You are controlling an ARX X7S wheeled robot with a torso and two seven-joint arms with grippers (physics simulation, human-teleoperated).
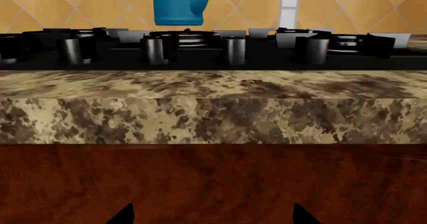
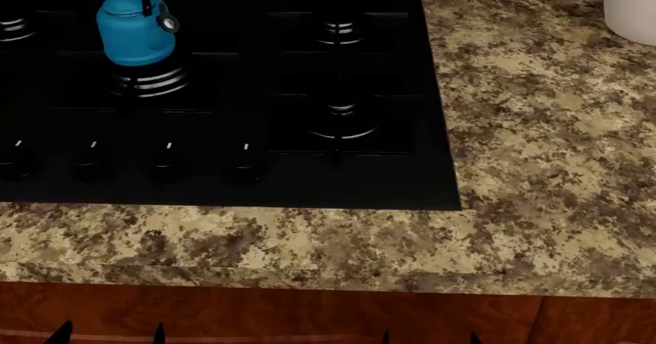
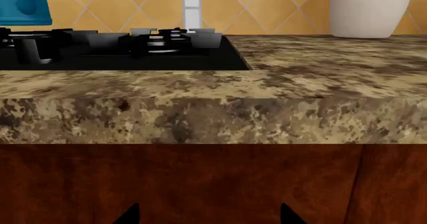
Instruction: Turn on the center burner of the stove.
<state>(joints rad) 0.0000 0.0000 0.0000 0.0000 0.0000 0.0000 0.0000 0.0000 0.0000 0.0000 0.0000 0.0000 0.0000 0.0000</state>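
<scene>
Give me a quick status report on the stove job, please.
Both pincers open, low before the cabinet front, nothing held. Center burner unlit, knobs untouched. Blue kettle sits on that burner.

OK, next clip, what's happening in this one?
Nothing is being handled yet. Both arms hang low in front of the wooden cabinet, below the granite counter; only the fingertips of the left gripper and right gripper show, spread apart and empty. On the stove, a blue kettle sits on the center burner. The row of knobs along the front edge is untouched, and no flame shows.
</scene>
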